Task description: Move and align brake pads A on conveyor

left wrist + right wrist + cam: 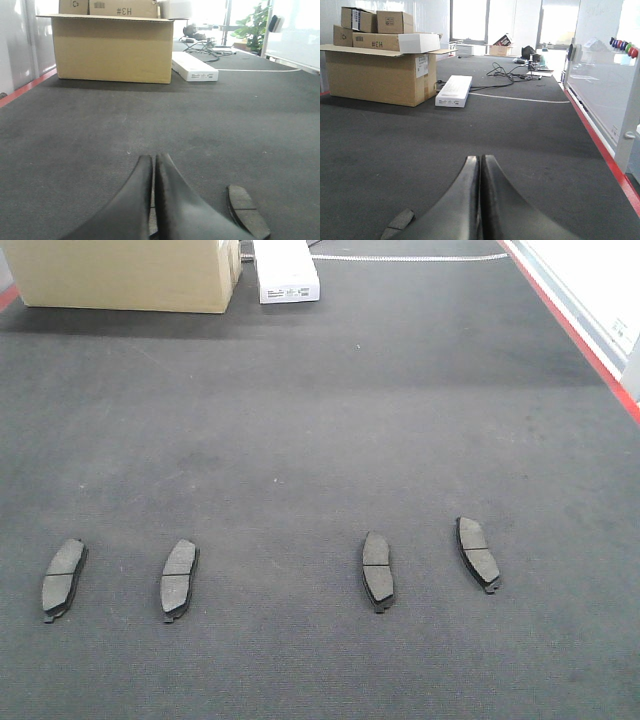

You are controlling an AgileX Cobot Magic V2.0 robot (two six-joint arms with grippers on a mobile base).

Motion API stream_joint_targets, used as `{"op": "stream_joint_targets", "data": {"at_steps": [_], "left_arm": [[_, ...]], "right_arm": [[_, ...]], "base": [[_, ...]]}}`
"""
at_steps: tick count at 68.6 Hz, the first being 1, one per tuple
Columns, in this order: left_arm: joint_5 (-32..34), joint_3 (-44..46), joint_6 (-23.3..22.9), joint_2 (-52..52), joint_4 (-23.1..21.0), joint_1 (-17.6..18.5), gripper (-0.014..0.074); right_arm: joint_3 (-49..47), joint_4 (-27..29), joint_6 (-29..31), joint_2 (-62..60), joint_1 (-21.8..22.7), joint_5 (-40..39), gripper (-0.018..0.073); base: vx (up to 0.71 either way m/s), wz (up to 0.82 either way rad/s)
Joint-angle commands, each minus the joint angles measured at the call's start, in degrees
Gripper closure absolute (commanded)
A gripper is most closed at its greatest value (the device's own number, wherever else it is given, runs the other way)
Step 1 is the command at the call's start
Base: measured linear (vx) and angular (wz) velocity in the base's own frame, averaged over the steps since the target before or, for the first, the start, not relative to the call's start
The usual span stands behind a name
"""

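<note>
So the four brake pads sit in a loose row on the conveyor (320,420), all well short of the cardboard box (130,275) at the far end. They're in two pairs with a wider gap in the middle: far-left pad (63,579) and inner-left pad (179,579), then inner-right pad (377,571) and far-right pad (478,554). Long axes all run roughly toward the box, but not parallel: the left two lean one way, the far-right one leans the other and sits a bit nearer the box than the rest.

Left gripper (153,161) has its fingers pressed together, nothing between them. One pad (247,210) lies just to the right of its tip, and I think a sliver of another shows under the fingers. Right gripper (480,162) is likewise pinched together and empty, with a pad corner (398,223) low to its left.

My guess is each arm handles its own pair, and the far-right pad needs the most turning.

Pads are flat, dull grey, slightly curved, grooved across the middle. The belt is fuzzy charcoal felt, so they'd probably drag more than slide.
</note>
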State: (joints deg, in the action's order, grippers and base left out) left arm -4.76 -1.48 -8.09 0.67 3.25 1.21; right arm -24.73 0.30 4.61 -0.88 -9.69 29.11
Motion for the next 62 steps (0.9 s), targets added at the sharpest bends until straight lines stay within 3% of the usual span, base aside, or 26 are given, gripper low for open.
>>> {"op": "stream_joint_targets", "data": {"at_steps": [1,21,62], "left_arm": [[4.8,-1.4,-0.3,0.9,0.7,-0.1,0.0603],[3.7,-1.4,-0.3,0.9,-1.5,-0.1,0.0603],[3.7,-1.4,-0.3,0.9,-1.4,-0.1,0.0602]], "right_arm": [[-1.3,-0.3,0.4,1.1,0.2,-3.9,0.0569],[-1.3,-0.3,0.4,1.1,0.2,-4.0,0.0569],[-1.3,-0.3,0.4,1.1,0.2,-3.9,0.0569]], "base": [[0.00,0.00],[0.00,0.00],[0.00,0.00]]}}
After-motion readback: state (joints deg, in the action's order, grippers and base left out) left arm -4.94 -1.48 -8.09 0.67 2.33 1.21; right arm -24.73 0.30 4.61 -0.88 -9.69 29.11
